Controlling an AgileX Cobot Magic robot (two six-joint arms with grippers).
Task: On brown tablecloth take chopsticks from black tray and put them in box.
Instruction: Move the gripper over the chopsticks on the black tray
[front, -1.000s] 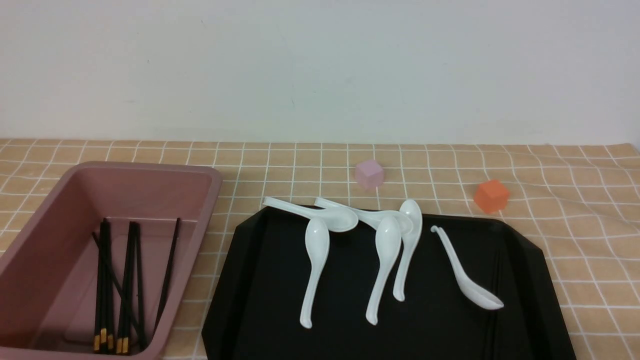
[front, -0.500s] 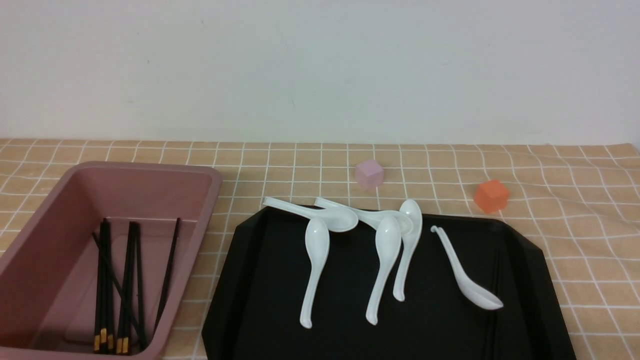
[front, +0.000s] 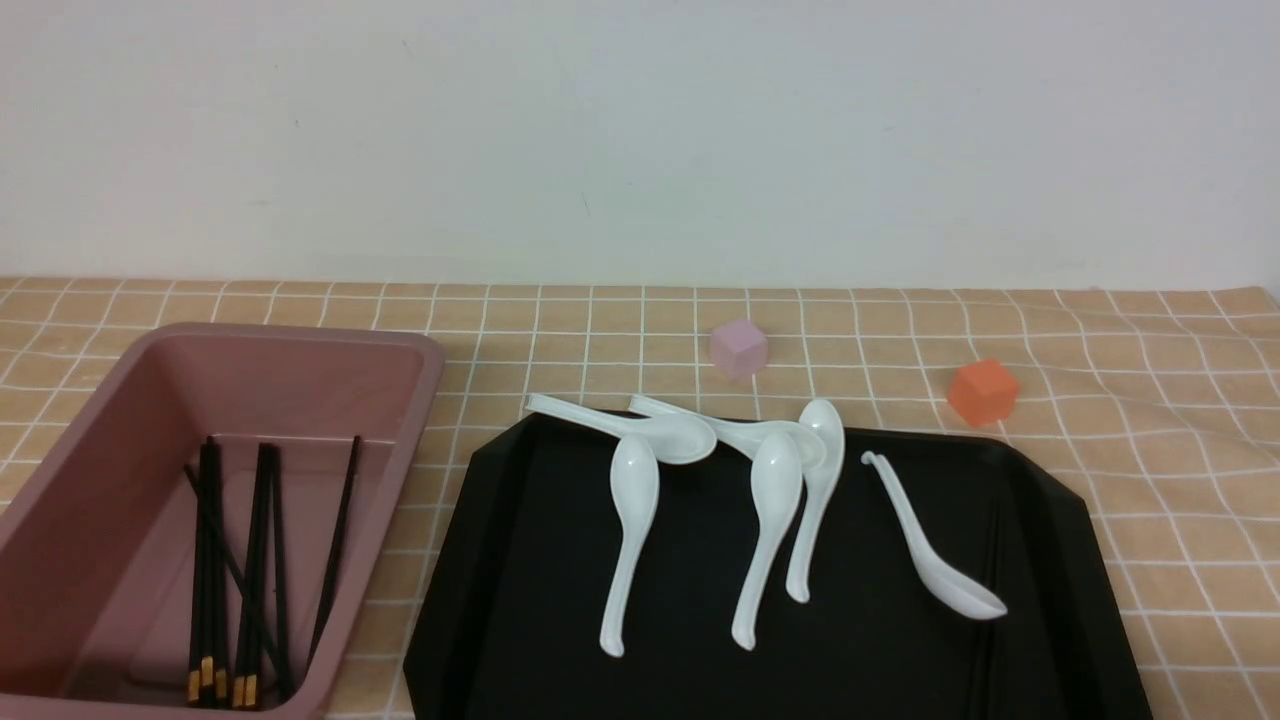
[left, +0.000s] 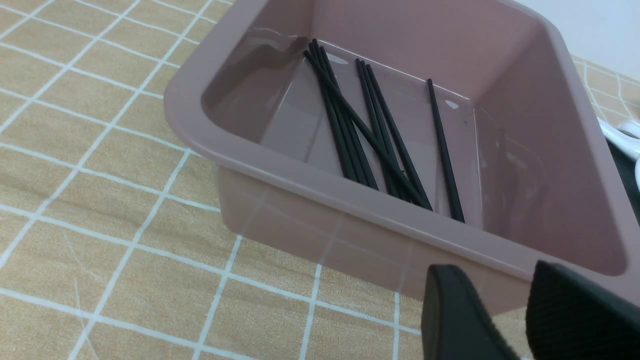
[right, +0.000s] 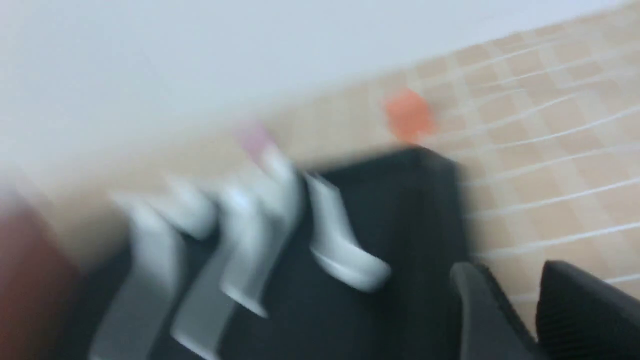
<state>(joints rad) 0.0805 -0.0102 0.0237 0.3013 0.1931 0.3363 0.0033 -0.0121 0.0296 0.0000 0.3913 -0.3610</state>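
The mauve box (front: 420, 400) stands at the left on the brown tablecloth (front: 600, 330) and holds several black chopsticks (front: 262, 560) with gold bands. The black tray (front: 540, 560) lies to its right. Faint dark sticks that look like chopsticks (front: 990, 570) lie along the tray's right side. Neither gripper shows in the front view. In the left wrist view my left gripper (left: 497, 272) is open and empty, just outside the box's near wall (left: 350, 200), with the chopsticks (left: 370, 130) inside. The right wrist view is blurred. My right gripper (right: 510, 272) is open and empty over the tray's edge (right: 410, 210).
Several white soup spoons (front: 630, 540) lie across the tray, two of them with handles over its far rim. A small pink cube (front: 738, 348) and an orange cube (front: 982, 392) sit on the cloth behind the tray. The cloth is wrinkled at the right.
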